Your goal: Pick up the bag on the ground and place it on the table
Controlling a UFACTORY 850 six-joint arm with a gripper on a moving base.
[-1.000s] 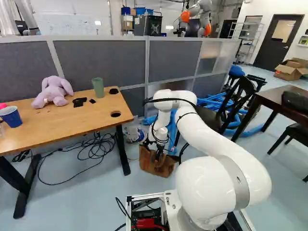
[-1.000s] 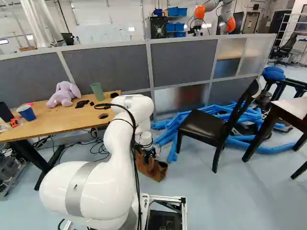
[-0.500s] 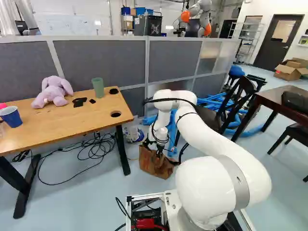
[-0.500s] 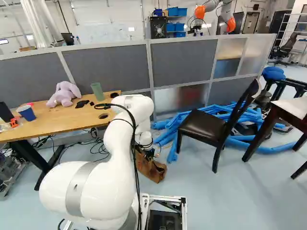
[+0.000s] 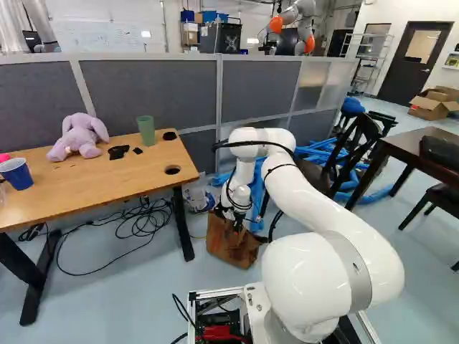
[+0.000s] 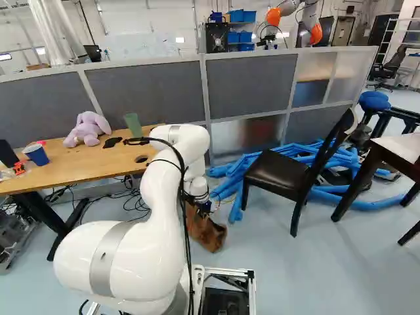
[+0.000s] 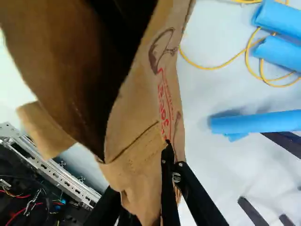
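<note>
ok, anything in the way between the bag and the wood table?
Only the table itself: its leg and edge stand near the bag, so lifting above the edge before going across seems wise. No loose thing visibly blocks the route.

In the right base view, a black chair [image 6: 279,174] is the landmark, with blue tubes [image 6: 230,172] heaped behind it and around its legs. Left of the chair is the brown bag [image 6: 209,235], and left of that the white arm [image 6: 161,197]. Farther left of the chair, the wooden table [image 6: 79,164] bears a lilac plush rabbit [image 6: 88,129], a green cup [image 6: 133,125] and a blue cup [image 6: 37,155]. Well behind the chair runs a grey partition [image 6: 252,85]; beyond it stands another robot [image 6: 295,20], white and orange.
</note>
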